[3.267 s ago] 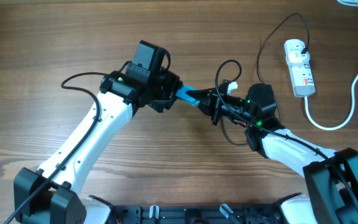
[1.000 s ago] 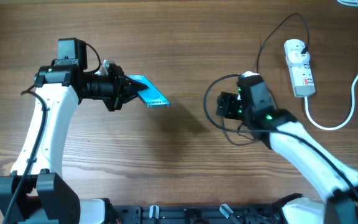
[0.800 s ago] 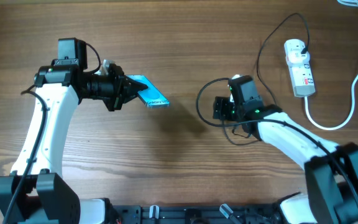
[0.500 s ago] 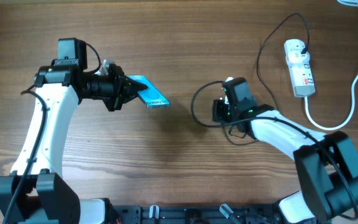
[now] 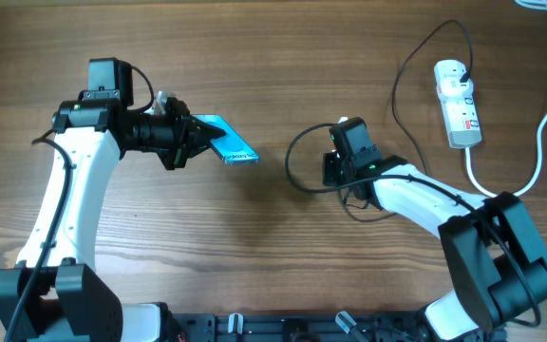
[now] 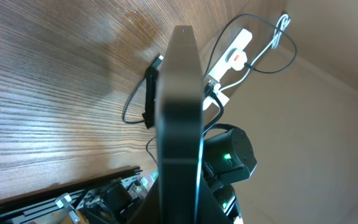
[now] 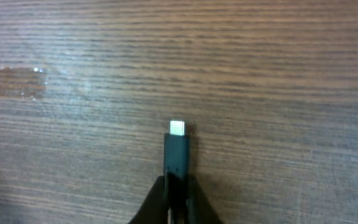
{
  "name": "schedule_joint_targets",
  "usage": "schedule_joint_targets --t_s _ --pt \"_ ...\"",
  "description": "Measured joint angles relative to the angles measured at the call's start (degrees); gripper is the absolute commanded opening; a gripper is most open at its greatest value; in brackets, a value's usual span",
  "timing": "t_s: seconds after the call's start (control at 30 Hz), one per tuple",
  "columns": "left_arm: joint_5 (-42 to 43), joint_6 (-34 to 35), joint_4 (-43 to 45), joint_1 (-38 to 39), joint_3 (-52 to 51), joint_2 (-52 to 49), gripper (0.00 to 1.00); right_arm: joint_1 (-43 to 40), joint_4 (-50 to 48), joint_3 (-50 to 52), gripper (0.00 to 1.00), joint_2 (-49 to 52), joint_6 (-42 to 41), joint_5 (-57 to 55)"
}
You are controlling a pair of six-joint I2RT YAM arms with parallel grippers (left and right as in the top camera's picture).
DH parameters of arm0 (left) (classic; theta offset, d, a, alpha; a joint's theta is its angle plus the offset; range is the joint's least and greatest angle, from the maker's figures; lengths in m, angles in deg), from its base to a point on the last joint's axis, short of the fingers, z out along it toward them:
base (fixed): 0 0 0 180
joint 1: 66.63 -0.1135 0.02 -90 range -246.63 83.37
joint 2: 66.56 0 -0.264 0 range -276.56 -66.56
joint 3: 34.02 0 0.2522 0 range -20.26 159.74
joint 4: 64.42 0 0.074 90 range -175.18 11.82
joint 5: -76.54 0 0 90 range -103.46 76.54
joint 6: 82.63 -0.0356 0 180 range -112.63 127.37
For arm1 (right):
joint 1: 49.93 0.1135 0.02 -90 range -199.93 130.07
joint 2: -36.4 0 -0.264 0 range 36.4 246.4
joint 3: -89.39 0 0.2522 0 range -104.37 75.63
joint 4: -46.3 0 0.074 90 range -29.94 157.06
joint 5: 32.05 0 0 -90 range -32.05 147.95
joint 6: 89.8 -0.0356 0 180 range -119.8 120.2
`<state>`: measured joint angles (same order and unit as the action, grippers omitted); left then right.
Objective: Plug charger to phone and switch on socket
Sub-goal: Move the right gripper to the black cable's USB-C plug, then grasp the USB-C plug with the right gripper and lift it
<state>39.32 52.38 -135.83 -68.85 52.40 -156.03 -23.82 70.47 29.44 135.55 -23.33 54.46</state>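
**Black connector pinched, phone held out: the plug-in step**

Black and closest to the lens in the right wrist view, the charger (image 7: 176, 155) sits between the closed jaws of the right gripper (image 7: 176, 190). Its silver tip (image 7: 177, 128) pokes out over bare wooden counter (image 7: 291, 74), and no phone shows in that view.

Farther out, the overhead view shows the left gripper (image 5: 198, 141) with its jaws clamped on one end of the phone (image 5: 231, 144). The phone is left of centre with its cyan screen up, well apart from the connector at mid-frame.

Plugging in looks to be the step in hand. Next, the tip must line up with the port, presumably on the phone's free end, and push straight in.

Only the left wrist view shows the phone edge-on, aimed toward the right arm (image 6: 229, 155).

Farthest away, at the upper right, lies the socket (image 5: 457, 116); switching it on would come afterwards.
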Motion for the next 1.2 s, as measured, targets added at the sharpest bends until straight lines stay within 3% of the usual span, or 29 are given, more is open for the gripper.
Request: schedule_joint_targets --t_s 0.17,0.23,0.5,0.67,0.73,0.9,1.0,1.13,1.2 --pt "0.0 -1.1 0.0 0.0 0.0 0.0 0.04 0.0 1.4 -0.8 0.04 0.0 -1.0 0.9" --pt "0.0 -2.9 0.0 0.0 0.0 0.0 0.04 -0.8 6.4 -3.1 0.04 0.2 -0.1 4.0" --pt "0.0 -13.3 5.5 0.0 -0.1 0.0 0.04 -10.6 17.0 -9.1 0.04 -4.7 12.1 38.8" --pt "0.0 -14.8 9.9 0.0 -0.1 0.0 0.04 -11.3 24.3 -9.2 0.04 -5.4 16.5 45.7" --pt "0.0 -14.8 10.0 0.0 -0.1 0.0 0.04 -11.2 24.6 -9.2 0.05 -5.4 15.9 40.7" --pt "0.0 -15.0 10.6 0.0 -0.1 0.0 0.04 -10.2 17.2 -8.7 0.07 -5.3 7.6 15.2" --pt "0.0 -15.0 10.5 0.0 -0.1 0.0 0.04 -10.1 13.6 -8.7 0.09 -4.0 6.4 8.5" --pt "0.0 -15.0 9.6 0.0 -0.1 0.0 0.04 -10.1 13.7 -8.7 0.4 1.3 5.3 6.1" --pt "0.0 -15.0 9.6 0.0 -0.1 0.0 0.04 -10.1 13.7 -8.7 0.48 3.1 5.4 6.2"
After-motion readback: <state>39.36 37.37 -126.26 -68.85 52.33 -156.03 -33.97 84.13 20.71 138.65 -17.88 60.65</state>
